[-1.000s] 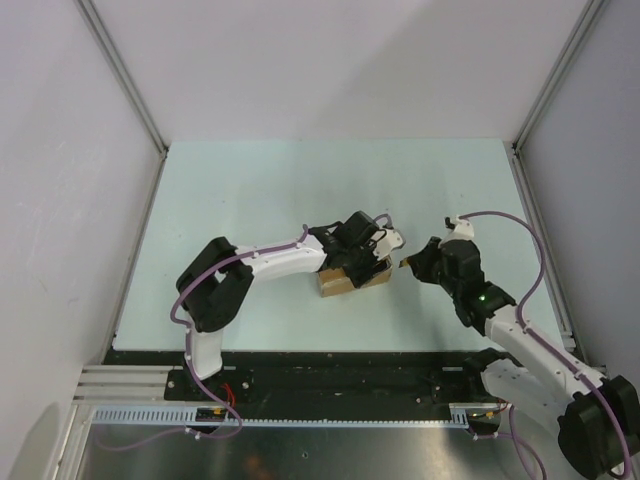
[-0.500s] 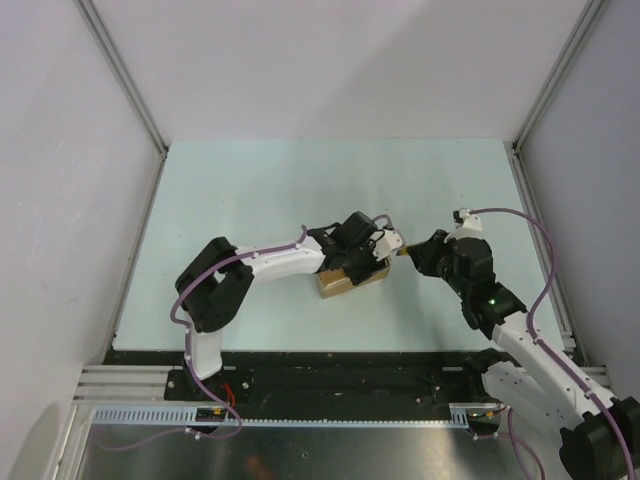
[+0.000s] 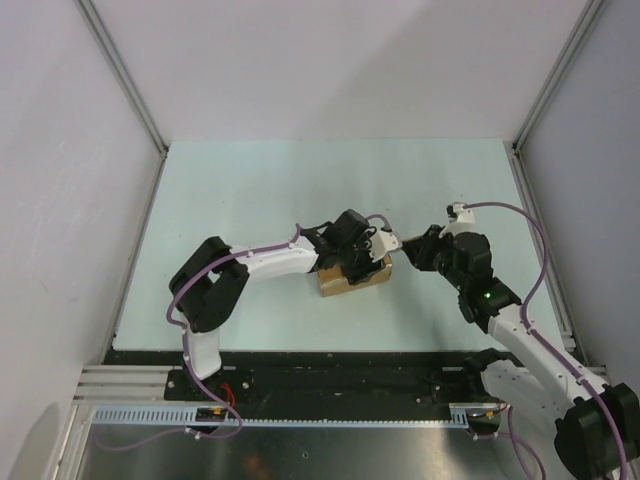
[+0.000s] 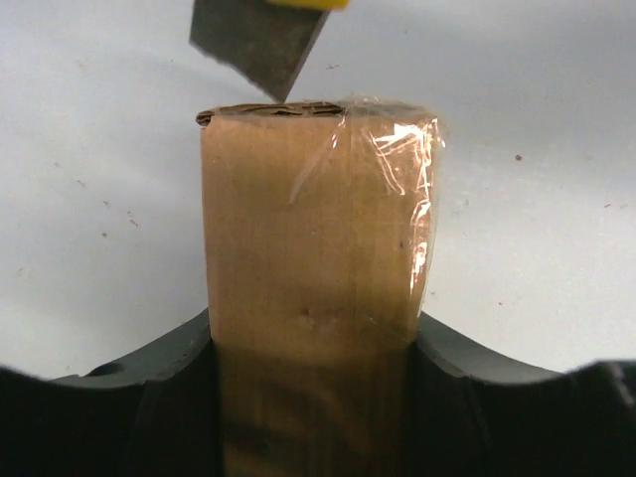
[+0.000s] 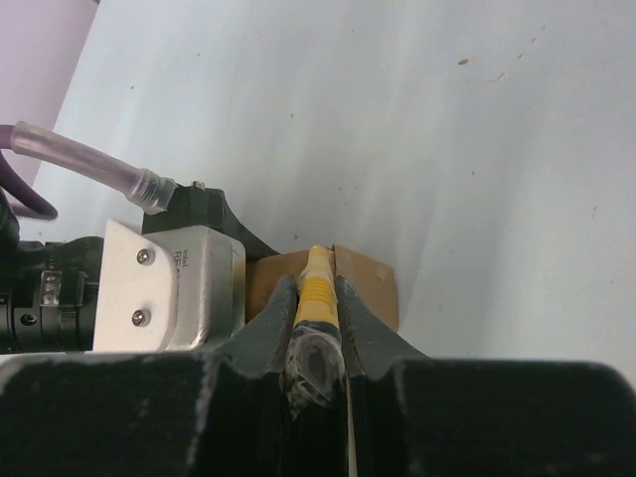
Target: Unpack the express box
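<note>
The express box [image 4: 313, 298] stands lengthwise in the middle, plain brown cardboard with a band of shiny clear tape [image 4: 402, 189] wrapped down its right side and over its far right corner. The left gripper [image 4: 313, 407] clasps it, the dark fingers [image 4: 149, 397] pressed against the box's near left and right sides. Beyond the box's far edge, a utility knife [image 4: 260, 40] shows a sliver of yellow body and a slanted grey blade whose tip sits right at that edge, left of the box's middle, over the pale table [image 4: 537, 199].
</note>
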You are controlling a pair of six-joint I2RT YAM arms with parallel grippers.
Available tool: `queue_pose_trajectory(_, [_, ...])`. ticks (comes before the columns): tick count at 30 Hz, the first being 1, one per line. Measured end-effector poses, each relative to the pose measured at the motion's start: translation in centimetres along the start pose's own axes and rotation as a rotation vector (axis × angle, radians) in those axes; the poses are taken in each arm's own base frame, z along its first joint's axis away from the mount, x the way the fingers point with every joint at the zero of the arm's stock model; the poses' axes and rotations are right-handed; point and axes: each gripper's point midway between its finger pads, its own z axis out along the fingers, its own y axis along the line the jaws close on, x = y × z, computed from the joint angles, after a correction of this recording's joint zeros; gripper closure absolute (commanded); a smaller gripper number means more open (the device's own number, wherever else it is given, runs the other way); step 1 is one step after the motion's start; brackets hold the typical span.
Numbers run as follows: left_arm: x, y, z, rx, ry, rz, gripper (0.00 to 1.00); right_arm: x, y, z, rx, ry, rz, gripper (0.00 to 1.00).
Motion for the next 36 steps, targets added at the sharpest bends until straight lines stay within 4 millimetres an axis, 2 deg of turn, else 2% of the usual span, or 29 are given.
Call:
queue_pose_trajectory(23, [0.0,0.1,0.1,0.003,-0.005,0.011,0.7,1.8,-0.8,0.8,0.002,0.074,-0.041,1.0])
queue_pose_trajectory(28, [0.1,0.2,0.2,-0.005,-0.002,0.003,0.78,2.2,-0.9,0.3,0.01,0.095,-0.038,1.0])
queue_pose_trajectory(36, [0.1,0.2,0.5,0.001,0.012,-0.008,0.79,2.5,-1.0,-0.8,0.015,0.112,-0.027,1.0])
